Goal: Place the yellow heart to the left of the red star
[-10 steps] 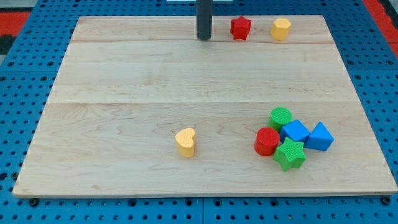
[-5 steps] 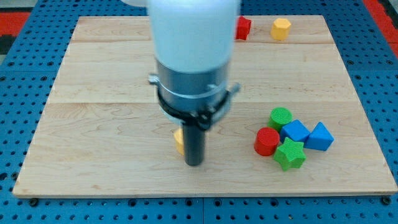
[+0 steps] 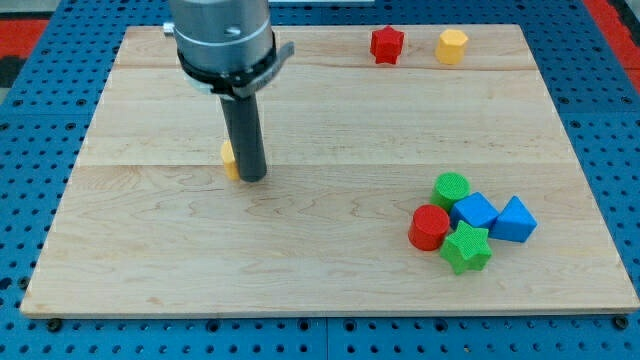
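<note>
The yellow heart (image 3: pixel 230 159) lies left of the board's middle, mostly hidden behind my rod; only its left edge shows. My tip (image 3: pixel 251 178) rests on the board against the heart's right side. The red star (image 3: pixel 387 44) sits near the view's top edge, far up and to the right of the heart and the tip.
A yellow hexagon block (image 3: pixel 452 46) lies just right of the red star. At the lower right a cluster holds a green cylinder (image 3: pixel 451 188), a red cylinder (image 3: pixel 430 227), a green star (image 3: pixel 466 248) and two blue blocks (image 3: pixel 475 211) (image 3: pixel 514 220). The wooden board (image 3: pixel 150 280) sits on blue pegboard.
The rod came down from the top edge to the heart's right side near the bottom middle, then moved up and left. The heart moved up and left with it.
</note>
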